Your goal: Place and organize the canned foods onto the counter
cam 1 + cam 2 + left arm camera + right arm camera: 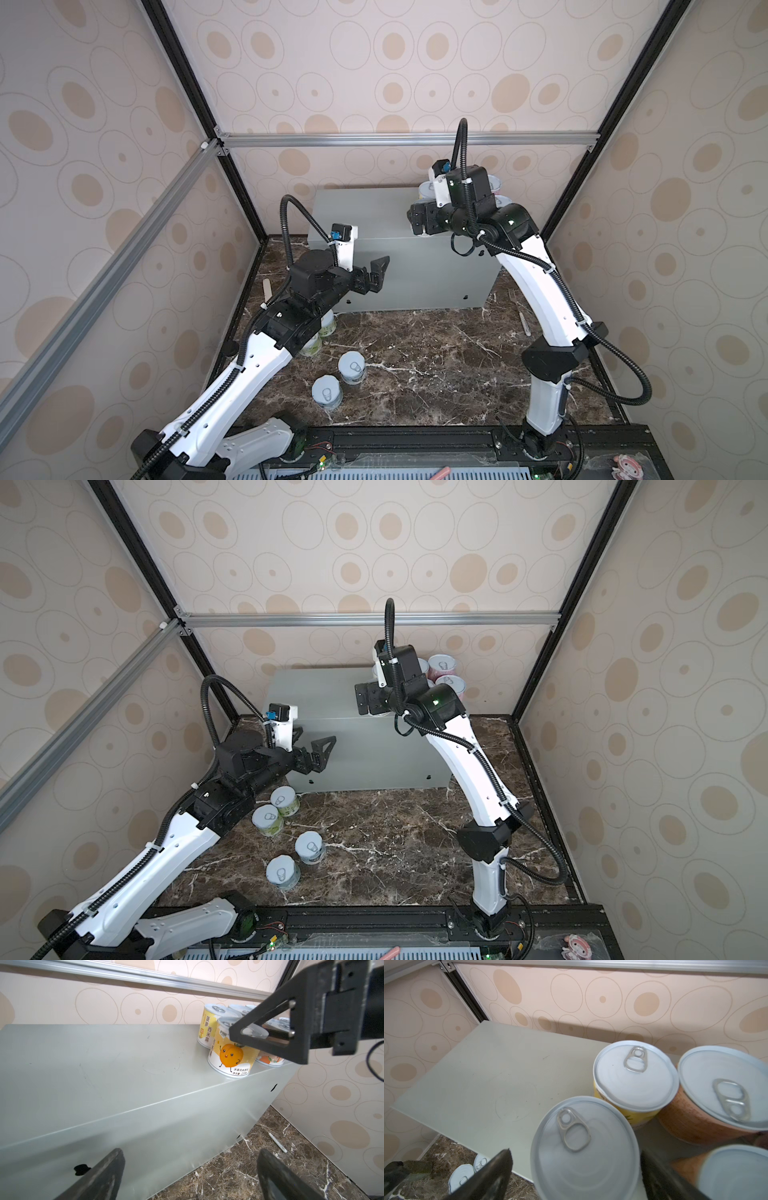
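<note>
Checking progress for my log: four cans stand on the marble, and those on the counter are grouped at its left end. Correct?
Wrong end: the placed cans are grouped at the right end of the counter, as both top views show. The rest holds.

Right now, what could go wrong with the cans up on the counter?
The front can stands right at the front edge of the counter, with the right gripper open around it. If the gripper catches the can while pulling away, the can might tip off the edge. Down below, two green cans sit beside the left arm, which might knock them over when it moves.
</note>
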Available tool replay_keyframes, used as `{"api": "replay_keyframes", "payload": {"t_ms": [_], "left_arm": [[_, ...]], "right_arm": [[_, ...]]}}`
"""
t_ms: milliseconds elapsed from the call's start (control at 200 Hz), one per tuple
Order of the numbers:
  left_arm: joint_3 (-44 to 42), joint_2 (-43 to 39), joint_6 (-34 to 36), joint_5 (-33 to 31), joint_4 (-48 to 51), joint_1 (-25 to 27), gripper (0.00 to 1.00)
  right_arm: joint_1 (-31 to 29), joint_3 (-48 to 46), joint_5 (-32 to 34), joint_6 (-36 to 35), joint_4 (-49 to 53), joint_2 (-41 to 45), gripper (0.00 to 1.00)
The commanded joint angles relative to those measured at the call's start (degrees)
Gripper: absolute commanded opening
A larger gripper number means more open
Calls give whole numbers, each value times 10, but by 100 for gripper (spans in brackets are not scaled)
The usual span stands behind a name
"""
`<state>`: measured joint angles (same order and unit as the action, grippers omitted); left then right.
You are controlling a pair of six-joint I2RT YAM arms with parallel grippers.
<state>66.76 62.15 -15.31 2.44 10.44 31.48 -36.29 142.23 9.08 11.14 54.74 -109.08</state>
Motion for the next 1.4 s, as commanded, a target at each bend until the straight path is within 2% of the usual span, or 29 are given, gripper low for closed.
{"api": "replay_keyframes", "payload": {"t_ms": [0, 250, 415, 645, 885, 1125, 1250, 1390], "left_arm": [[39, 7, 10, -8, 8, -6, 99], [86, 41, 19, -3, 24, -6, 96], [123, 76, 26, -4, 36, -6, 90], [176, 124, 33, -5, 41, -6, 74], [225, 173, 42, -3, 41, -6, 62], [250, 208, 71, 45, 23, -6, 56], [260, 225, 89, 104, 13, -9, 56], [263, 244, 93, 133, -8, -13, 56]], "right_arm": [[2, -20, -8, -10, -11, 58, 98], [2, -209, -17, -1, -104, 203, 98], [1, -330, -20, 3, -142, 299, 98], [2, -539, -33, 23, -199, 446, 98], [1, -794, -101, 44, -327, 587, 98], [1, -935, -140, 47, -408, 637, 99], [1, -971, -150, 48, -432, 637, 100], [1, -1016, -164, 74, -477, 618, 100]]}}
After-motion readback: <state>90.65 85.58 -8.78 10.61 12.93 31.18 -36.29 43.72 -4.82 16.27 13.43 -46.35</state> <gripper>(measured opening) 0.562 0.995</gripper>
